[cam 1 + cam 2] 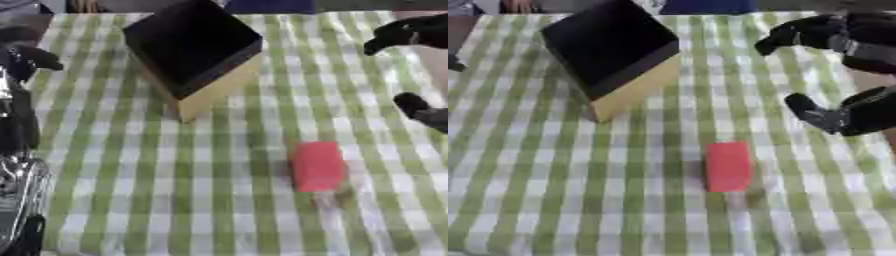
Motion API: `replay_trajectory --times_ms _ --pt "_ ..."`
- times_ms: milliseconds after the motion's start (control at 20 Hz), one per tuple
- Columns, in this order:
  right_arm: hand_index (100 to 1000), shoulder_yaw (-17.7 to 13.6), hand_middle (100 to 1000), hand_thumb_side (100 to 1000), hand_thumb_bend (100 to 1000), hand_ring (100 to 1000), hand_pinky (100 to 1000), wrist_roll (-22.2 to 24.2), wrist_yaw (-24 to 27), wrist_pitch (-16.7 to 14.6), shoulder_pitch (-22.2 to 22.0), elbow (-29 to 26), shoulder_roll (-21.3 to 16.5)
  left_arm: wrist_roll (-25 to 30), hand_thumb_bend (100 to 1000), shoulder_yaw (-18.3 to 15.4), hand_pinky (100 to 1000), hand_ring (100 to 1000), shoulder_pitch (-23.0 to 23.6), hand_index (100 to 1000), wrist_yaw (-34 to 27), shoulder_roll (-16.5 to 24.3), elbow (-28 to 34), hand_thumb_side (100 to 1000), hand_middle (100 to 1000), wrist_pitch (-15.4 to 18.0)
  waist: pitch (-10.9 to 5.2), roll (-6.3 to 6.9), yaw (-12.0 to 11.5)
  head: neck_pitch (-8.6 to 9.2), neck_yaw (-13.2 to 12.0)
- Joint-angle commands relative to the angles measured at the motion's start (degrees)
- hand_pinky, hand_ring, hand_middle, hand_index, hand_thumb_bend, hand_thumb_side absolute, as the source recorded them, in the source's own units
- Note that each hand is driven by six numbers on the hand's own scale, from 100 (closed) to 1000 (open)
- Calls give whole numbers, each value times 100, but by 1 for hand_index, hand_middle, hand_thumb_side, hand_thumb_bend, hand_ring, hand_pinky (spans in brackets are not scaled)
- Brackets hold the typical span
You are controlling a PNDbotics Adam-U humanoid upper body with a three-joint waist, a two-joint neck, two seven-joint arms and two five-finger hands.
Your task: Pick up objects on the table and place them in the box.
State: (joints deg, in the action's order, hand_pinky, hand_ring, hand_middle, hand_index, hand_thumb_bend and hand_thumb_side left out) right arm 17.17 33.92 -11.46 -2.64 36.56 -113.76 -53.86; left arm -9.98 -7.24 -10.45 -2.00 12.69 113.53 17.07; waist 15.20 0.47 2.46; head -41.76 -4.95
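Red block (728, 166): lying flat on the green-and-white checked cloth (131, 190) covering the tabletop, near the middle, well apart from the box; a pale stub is sticking out of its near end — possibly a handle or stick, cannot tell.

Box (194, 50): sitting tilted at the far side of the tabletop, dark inside, tan wall showing, opening facing up toward the camera.

Right hand (833, 117): hanging above the cloth to the right of the red block, not touching it; fingers are spreading apart with a wide gap between the upper and lower ones, holding nothing.

Left hand (22, 60): showing at the left edge, dark, above a silver arm section; whether its fingers are curled, cannot tell.

Handling — judgement: the block is looking rigid, smooth-sided and light; probably not fragile, though the faces could be slippery.

Where to grip — judgement: across the two long sides at mid-length, thumb on one side and fingers on the other; the pale stub is looking too thin to trust.

Risk: the cloth bunching under the fingertips during the pinch.
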Motion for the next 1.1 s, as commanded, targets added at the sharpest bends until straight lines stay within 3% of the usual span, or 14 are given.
replay_trajectory --times_ms 50,300,450,750,1100 --pt "983 -21 860 100 100 999 993 40 -3 112 81 -83 -175 30 133 10 502 514 -23 691 -16 83 106 719 612 5 -98 -19 9 -9 -10" --pt "990 36 869 100 100 1000 997 139 -129 144 62 -83 -186 46 127 12 502 513 -23 690 -15 83 106 713 612 7 -99 -23 5 -16 -11" --pt "992 83 874 109 151 1000 997 209 -235 144 38 -83 -181 52 130 13 502 513 -22 690 -15 82 106 714 611 8 -101 -26 1 -26 -3" --pt "996 273 890 297 286 1000 986 404 -532 242 -16 -83 -135 79 124 31 501 512 -15 690 -23 88 106 713 610 -11 -112 -61 -1 -75 33" --pt "998 569 887 284 283 1000 991 664 -788 456 -63 -83 26 117 120 51 499 510 -10 689 -32 81 106 715 608 -32 -94 -77 -19 -97 71"
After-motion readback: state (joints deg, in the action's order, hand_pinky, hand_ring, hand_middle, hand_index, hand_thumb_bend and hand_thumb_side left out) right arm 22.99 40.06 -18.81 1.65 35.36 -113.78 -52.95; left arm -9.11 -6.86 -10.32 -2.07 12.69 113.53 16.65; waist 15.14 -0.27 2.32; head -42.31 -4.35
